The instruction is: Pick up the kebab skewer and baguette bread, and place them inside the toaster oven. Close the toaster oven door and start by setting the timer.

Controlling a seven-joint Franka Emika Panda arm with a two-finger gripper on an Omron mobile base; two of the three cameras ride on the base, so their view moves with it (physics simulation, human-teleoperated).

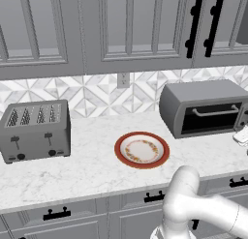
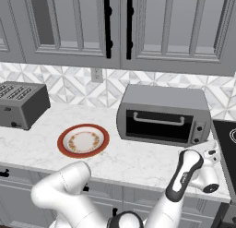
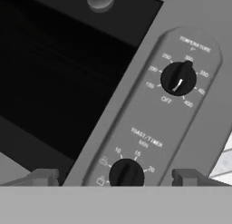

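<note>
With the toaster oven door (image 2: pixel 159 125) shut, the fingers (image 3: pixel 117 177) stand released either side of the timer knob (image 3: pixel 126 173) between them; closing off-centre, I judge, could slip off it.

The white arm reaches far right, elbow bent low. Its gripper (image 3: pixel 116 177) points forward, fingertips (image 3: pixel 44 176) spread wide and holding nothing.

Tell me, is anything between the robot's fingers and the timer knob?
Nothing visible is. In the hand view the timer knob sits right between the two fingertips, on the toaster oven, whose door is shut.
</note>
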